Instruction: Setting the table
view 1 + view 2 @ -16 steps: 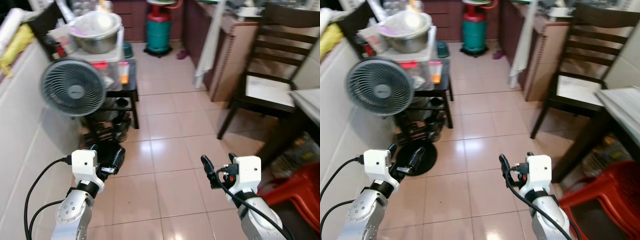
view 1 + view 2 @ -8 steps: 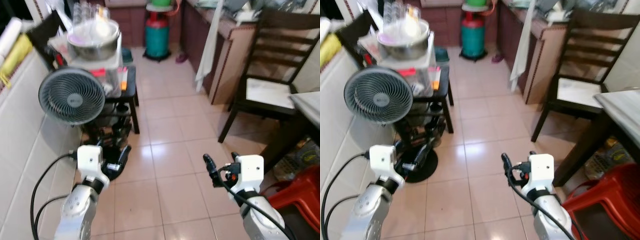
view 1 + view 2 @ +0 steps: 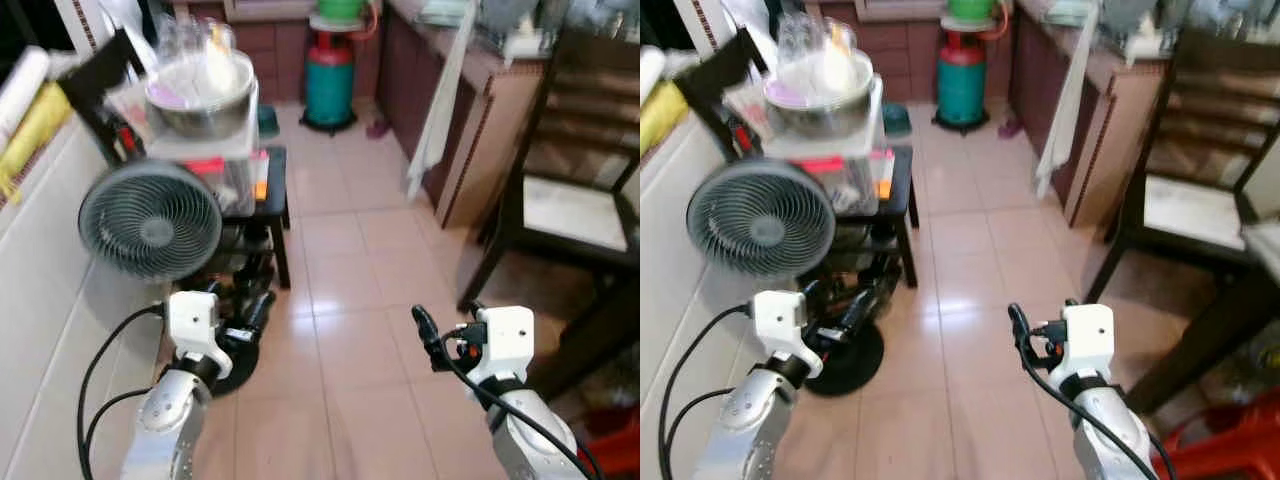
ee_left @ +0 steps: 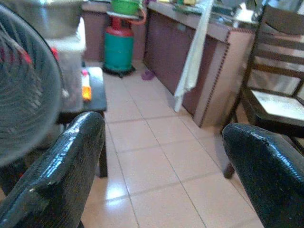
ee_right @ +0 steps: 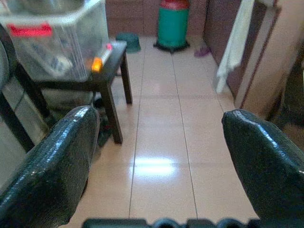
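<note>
Beside the fan (image 3: 150, 218), the left gripper (image 3: 252, 312) is open and empty. Above the fan, ahead and leftward, the steel bowl (image 3: 203, 85) holds tableware, nearer this arm. The right gripper (image 3: 427, 330), well apart, gapes empty.

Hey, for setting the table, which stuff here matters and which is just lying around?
Likely for the job:
metal bowl
glasses
chair
left claw and right claw, both open

Just lying about:
fan
gas cylinder
hanging cloth
</note>
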You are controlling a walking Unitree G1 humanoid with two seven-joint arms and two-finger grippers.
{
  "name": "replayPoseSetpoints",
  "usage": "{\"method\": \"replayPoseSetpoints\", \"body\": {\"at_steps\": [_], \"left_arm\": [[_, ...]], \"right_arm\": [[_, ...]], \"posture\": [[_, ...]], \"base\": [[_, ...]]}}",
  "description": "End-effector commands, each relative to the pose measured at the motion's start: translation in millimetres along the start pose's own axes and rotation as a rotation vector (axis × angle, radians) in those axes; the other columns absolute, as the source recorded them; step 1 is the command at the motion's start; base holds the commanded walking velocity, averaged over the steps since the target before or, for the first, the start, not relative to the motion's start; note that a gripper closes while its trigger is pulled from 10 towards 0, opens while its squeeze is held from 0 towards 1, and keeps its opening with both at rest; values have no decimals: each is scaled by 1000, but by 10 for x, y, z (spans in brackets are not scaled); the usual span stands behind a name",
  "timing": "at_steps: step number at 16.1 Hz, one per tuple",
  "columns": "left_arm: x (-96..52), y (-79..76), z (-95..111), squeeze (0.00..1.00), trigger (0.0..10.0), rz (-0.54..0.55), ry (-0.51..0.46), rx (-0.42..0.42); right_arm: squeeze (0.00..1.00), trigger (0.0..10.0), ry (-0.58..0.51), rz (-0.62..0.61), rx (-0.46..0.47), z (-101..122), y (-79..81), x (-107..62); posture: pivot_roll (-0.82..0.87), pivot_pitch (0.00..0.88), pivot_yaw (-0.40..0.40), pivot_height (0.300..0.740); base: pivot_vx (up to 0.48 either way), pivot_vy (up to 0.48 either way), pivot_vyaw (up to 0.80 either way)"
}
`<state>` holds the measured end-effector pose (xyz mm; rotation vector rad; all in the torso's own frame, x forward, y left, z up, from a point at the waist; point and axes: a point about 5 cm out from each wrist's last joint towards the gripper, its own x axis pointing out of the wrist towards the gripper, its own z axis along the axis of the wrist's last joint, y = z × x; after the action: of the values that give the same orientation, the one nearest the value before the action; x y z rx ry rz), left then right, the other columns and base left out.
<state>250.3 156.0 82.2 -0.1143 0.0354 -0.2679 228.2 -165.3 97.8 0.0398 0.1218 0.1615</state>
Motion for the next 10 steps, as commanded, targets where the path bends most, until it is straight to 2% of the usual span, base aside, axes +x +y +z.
{"method": "replayPoseSetpoints", "body": {"at_steps": [1,2,3,6,10], "left_arm": [[-51,116,22,0,10000,33,3,20],[-50,120,16,0,10000,34,7,19],[-56,131,4,0,10000,58,12,4],[-56,133,-24,0,10000,70,38,35],[-22,96,-1,0,10000,34,35,41]], "right_arm": [[0,10000,-19,17,12,41,59,8],[0,10000,-17,16,9,39,61,7],[0,10000,-18,11,7,42,66,3],[0,10000,-13,5,20,37,72,-1],[0,10000,-3,8,21,21,91,0]], "posture": [[-84,76,25,740],[-84,76,25,740],[-84,80,26,740],[-84,82,28,740],[-85,82,32,740]], "base": [[398,0,0],[368,0,0],[0,0,0],[0,0,0],[0,0,-711]]}}
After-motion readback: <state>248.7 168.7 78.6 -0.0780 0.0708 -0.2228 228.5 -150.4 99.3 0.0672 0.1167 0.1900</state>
